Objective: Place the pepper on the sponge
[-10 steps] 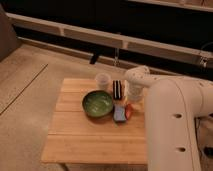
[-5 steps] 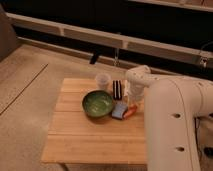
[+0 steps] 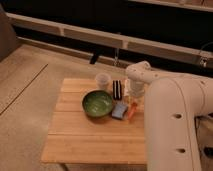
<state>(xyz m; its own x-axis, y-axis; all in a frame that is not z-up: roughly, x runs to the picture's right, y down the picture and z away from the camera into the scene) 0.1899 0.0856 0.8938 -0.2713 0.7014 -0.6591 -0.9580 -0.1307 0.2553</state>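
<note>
Gripper closed low over the pepper, at the table's right edge

The gripper [image 3: 133, 100] points down with its fingers drawn together, apparently pinching the upper end of the pepper [image 3: 131, 112] (the contact is hard to make out). The pepper lies on the wooden table [image 3: 90, 142], just right of the sponge [image 3: 119, 111], which sits beside the green bowl [image 3: 98, 103].

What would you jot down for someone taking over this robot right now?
The gripper is shut, low over the right side of the table, at the top end of the pepper. A firm hold cannot be confirmed.
The pepper lies on the table just right of the sponge, not on it.
Done: the reach to the pepper.
Left: lift it, set it on the sponge, release.
</note>
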